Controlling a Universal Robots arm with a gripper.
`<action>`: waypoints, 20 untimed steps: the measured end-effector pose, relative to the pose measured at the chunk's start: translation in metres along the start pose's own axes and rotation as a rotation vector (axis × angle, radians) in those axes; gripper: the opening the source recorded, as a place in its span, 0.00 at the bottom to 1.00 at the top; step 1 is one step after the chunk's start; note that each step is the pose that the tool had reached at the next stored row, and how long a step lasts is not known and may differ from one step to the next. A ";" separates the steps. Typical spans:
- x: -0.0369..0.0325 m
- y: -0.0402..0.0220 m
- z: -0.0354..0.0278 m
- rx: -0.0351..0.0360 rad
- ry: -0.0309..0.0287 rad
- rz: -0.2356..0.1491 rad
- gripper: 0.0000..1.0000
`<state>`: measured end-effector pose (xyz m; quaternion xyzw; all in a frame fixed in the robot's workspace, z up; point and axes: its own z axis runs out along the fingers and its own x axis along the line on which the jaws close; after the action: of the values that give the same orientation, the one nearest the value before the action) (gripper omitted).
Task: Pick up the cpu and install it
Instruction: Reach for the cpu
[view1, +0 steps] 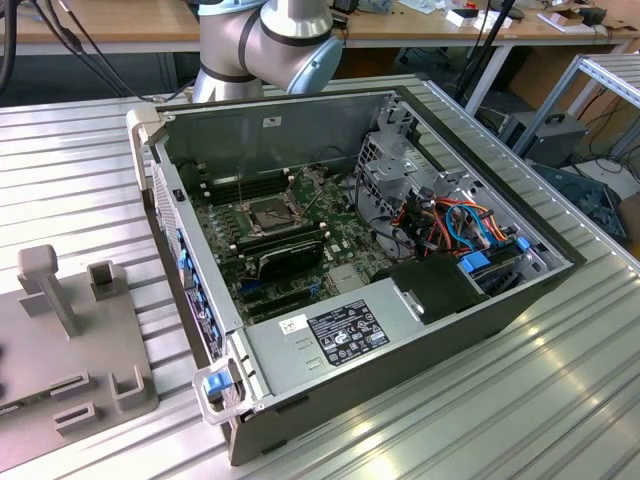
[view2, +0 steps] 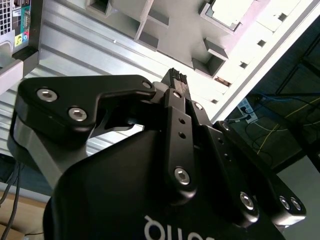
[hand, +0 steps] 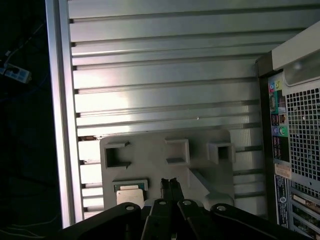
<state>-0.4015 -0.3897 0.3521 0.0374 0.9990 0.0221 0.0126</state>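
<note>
1. First wrist view looks down past the gripper (hand: 170, 183) onto a grey holder plate (hand: 150, 162) lying on the ribbed metal table (hand: 165, 75). The cpu (hand: 130, 194) sits flat in one of the plate's square pockets, silver top up.
2. In both wrist views the gripper's fingers are drawn close together, tips nearly touching, with nothing between them. It is carrying nothing.
3. The fingertips hang above the plate near the cpu, off to one side of its pocket and not over it. I cannot tell how high above the plate they are.
4. Exterior view shows the open computer case (view1: 300, 125) on the table, with the holder plate (view1: 60, 345) just beside it on the exterior view's left. Inside the case, the square socket (view1: 270, 212) on the green board has a dark centre and looks unfilled.
5. As I judge it, this is the approach part of the pick-up: the cpu is not yet grasped and nothing is installed.
6. A grasp from here would need the fingers to spread wide enough to clear the cpu's edges, the gripper to be centred squarely over the pocket, and a gentle descent. The cpu is thin and sits low in its pocket, so there is little edge to catch.
</note>
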 end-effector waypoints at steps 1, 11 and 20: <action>0.0000 0.0000 0.0000 0.0000 -0.0001 0.000 0.11; 0.0000 0.0000 0.0004 -0.0001 -0.0002 0.000 0.11; 0.0024 -0.0005 0.0081 -0.0001 -0.0003 0.000 0.11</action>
<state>-0.4038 -0.3897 0.3439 0.0374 0.9990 0.0221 0.0128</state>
